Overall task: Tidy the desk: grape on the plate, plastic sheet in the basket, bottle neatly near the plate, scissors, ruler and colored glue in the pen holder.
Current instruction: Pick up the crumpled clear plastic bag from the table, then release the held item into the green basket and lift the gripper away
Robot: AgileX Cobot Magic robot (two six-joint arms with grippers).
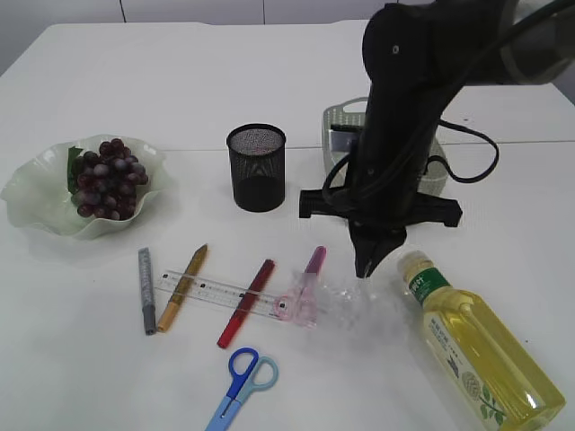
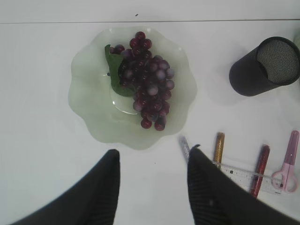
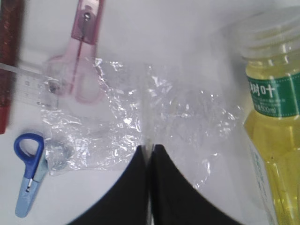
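The crumpled clear plastic sheet (image 3: pixel 117 117) lies over the pink scissors (image 3: pixel 84 56) and the ruler's end (image 3: pixel 28 82). My right gripper (image 3: pixel 150 147) is shut on a fold of it, just left of the lying bottle (image 1: pixel 476 350). Blue scissors (image 1: pixel 243 382) lie at the front. Gold and red (image 1: pixel 245 303) glue sticks lie across the ruler (image 1: pixel 211 289), the grey one left of it. Grapes (image 2: pixel 147 82) rest on the green plate (image 2: pixel 86 101). My left gripper (image 2: pixel 154 152) hangs open and empty above the table near the plate's front edge.
The black mesh pen holder (image 1: pixel 257 167) stands upright behind the glue sticks. The pale basket (image 1: pixel 346 121) sits at the back, mostly hidden by my right arm. The bottle's cap (image 3: pixel 269 33) is close to the right of the sheet.
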